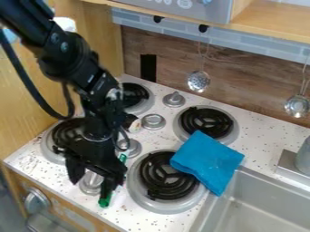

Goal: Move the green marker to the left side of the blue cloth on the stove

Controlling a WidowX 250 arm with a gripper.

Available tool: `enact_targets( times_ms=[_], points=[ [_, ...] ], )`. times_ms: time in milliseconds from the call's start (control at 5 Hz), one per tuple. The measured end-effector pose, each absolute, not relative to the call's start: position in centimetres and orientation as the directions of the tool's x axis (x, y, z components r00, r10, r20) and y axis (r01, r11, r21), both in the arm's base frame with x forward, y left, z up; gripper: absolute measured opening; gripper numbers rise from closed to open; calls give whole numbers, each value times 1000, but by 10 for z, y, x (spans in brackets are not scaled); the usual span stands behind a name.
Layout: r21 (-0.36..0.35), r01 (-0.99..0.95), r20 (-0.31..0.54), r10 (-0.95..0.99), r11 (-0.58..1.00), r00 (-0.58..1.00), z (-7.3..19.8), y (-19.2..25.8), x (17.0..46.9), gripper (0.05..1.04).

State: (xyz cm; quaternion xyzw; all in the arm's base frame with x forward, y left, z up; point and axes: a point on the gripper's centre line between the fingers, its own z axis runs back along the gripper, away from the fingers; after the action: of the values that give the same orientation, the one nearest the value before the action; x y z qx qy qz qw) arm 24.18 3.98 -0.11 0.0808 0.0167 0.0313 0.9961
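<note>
Green, slim, stick-like object (pixel 104 200) lies, in the camera view, at the front left of the white speckled worktop (pixel 142 221), partly hidden by the black end effector (pixel 91 186). Its long axis slants steeply, one end up and slightly right toward the burners, the other down-left toward the front edge. The end effector's fingers stand apart — a round silver knob (pixel 91 180) shows between them. Right, a grey metal sink (pixel 251 204); a folded blue cloth (pixel 207 159) overlaps the front right black coil burner (pixel 162 177). Behind, two slotted metal ladles (pixel 198 81) hang against wood-look panelling (pixel 245 79).
</note>
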Motion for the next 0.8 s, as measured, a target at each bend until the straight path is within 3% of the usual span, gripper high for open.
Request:
enact_targets(
  times_ms=[800],
  points=[
    [160, -56, -31, 62, 985, 998, -2, 38, 242, 1001]
  ],
)
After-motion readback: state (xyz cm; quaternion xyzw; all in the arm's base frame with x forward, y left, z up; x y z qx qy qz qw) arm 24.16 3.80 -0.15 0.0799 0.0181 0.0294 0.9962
